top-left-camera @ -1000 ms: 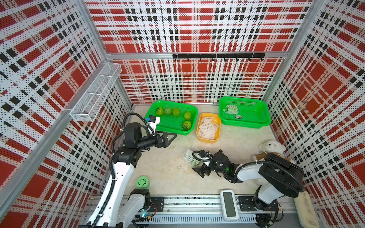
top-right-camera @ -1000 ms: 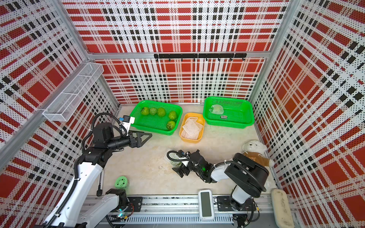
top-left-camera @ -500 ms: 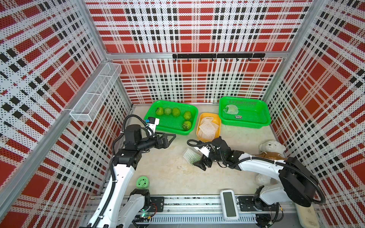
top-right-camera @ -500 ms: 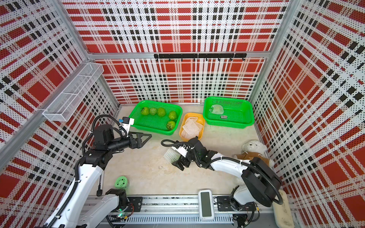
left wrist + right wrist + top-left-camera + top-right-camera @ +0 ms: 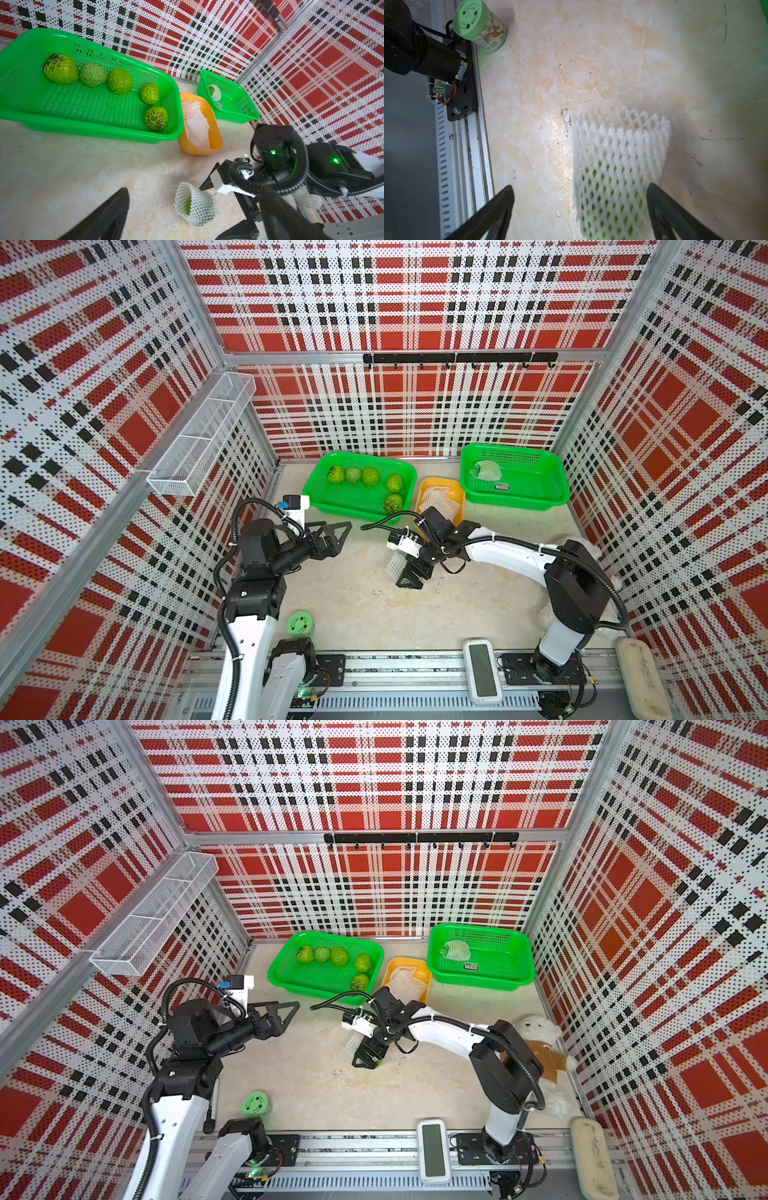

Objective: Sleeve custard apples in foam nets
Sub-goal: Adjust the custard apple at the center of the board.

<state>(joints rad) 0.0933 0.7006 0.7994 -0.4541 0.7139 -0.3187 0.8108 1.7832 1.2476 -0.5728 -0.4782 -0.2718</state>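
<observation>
Several bare custard apples (image 5: pixel 370 477) (image 5: pixel 120 81) lie in the left green basket (image 5: pixel 332 506). A netted one (image 5: pixel 485 470) sits in the right green basket (image 5: pixel 540 497). Spare foam nets (image 5: pixel 440 499) (image 5: pixel 196 124) fill the orange tub (image 5: pixel 216 145). Another custard apple in a foam net (image 5: pixel 195 205) (image 5: pixel 618 176) (image 5: pixel 394 564) lies on the table. My right gripper (image 5: pixel 411 578) (image 5: pixel 580 187) is open and points down over it, the net between its fingers, close to one. My left gripper (image 5: pixel 343 537) (image 5: pixel 194 188) hangs open to the left, facing it, holding nothing.
A green-lidded tin (image 5: pixel 300 624) stands by the left arm's base. A white plush bear (image 5: pixel 536 1029) sits at the right wall behind the right arm. A white handset (image 5: pixel 482 670) lies on the front rail. A wire shelf (image 5: pixel 199 439) juts from the left wall.
The right arm has stretched out and its wrist has swung toward the back, so its open gripper now stands over the netted fruit. The net stayed in place. The left gripper moved a little to the left.
</observation>
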